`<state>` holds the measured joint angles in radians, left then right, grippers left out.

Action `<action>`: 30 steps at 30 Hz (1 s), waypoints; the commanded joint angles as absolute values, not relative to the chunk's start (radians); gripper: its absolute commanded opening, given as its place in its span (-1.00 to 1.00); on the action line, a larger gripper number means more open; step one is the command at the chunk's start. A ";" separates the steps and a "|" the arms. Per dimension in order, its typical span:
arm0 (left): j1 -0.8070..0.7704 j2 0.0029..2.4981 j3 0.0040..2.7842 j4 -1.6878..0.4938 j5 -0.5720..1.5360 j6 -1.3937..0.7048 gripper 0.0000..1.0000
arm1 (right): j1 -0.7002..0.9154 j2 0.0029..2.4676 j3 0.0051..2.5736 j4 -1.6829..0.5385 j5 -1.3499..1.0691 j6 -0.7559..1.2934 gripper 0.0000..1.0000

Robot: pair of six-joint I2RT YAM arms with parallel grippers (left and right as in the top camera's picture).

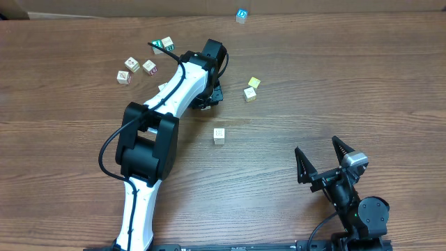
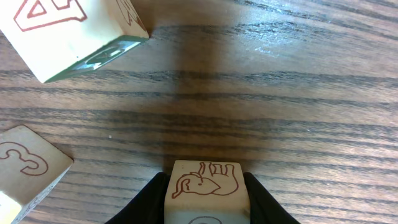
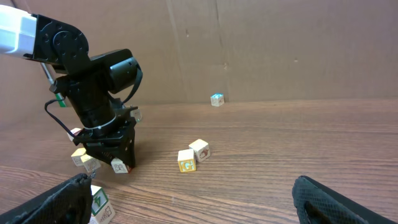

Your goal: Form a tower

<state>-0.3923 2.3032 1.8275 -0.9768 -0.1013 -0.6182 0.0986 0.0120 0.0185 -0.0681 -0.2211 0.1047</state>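
My left gripper (image 1: 208,97) is shut on a small cream cube (image 2: 204,186) with a red elephant drawn on it. The black fingers (image 2: 152,196) press its two sides low over the wood. From the right wrist view the same gripper (image 3: 115,158) points down with the cube (image 3: 118,165) at its tip. The tower is out of view; I see only single cubes. My right gripper (image 1: 317,145) rests open at the lower right, with nothing between its fingers (image 3: 308,193).
Loose cubes lie around: a cream one (image 1: 219,135) mid-table, a yellow pair (image 1: 251,88), a blue one (image 1: 241,15) at the far edge, several at the upper left (image 1: 139,66). Close to the left gripper sit a red-letter cube (image 2: 68,31) and a "3" cube (image 2: 25,168).
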 commanded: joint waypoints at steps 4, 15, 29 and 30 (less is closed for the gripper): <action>-0.393 2.315 1.820 -0.981 -0.104 -0.606 -0.42 | 0.094 0.003 0.008 -0.063 -0.222 0.107 1.00; -0.393 2.315 1.820 -0.995 -0.104 -0.605 -0.40 | 0.094 0.003 0.008 -0.063 -0.222 0.107 1.00; -0.393 2.315 1.819 -1.027 -0.104 -0.550 -0.59 | 0.094 0.003 0.008 -0.063 -0.222 0.107 1.00; -0.393 2.315 1.819 -1.027 -0.104 -0.544 -0.59 | 0.094 0.003 0.008 -0.063 -0.222 0.107 1.00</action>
